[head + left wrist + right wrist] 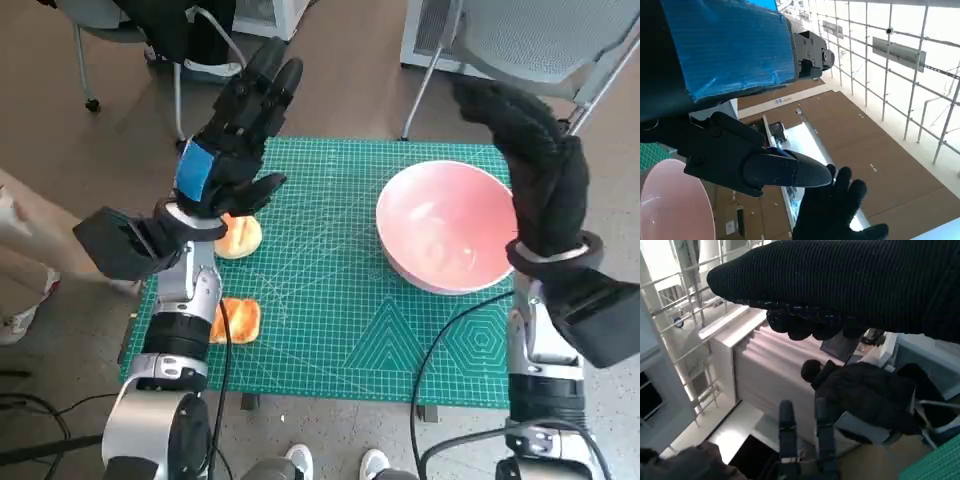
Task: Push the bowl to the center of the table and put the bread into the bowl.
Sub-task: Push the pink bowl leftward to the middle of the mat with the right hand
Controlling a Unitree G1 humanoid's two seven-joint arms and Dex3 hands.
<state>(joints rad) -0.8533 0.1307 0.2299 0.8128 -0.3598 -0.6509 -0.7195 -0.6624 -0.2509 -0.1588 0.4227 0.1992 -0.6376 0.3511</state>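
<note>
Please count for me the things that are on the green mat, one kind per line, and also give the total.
Bowl: 1, the pink bowl at the mat's right side, with nothing in it.
Bread: 2, one bread piece beside the left hand, and a second bread piece at the mat's near left edge.
Total: 3 things on the green mat.

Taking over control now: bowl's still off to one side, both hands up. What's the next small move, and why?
Probably lower the right hand beside the pink bowl and nudge it toward the mat's middle. The bowl sits at the mat's right, empty; both hands hold nothing, and the bread lies under the left hand.
</note>
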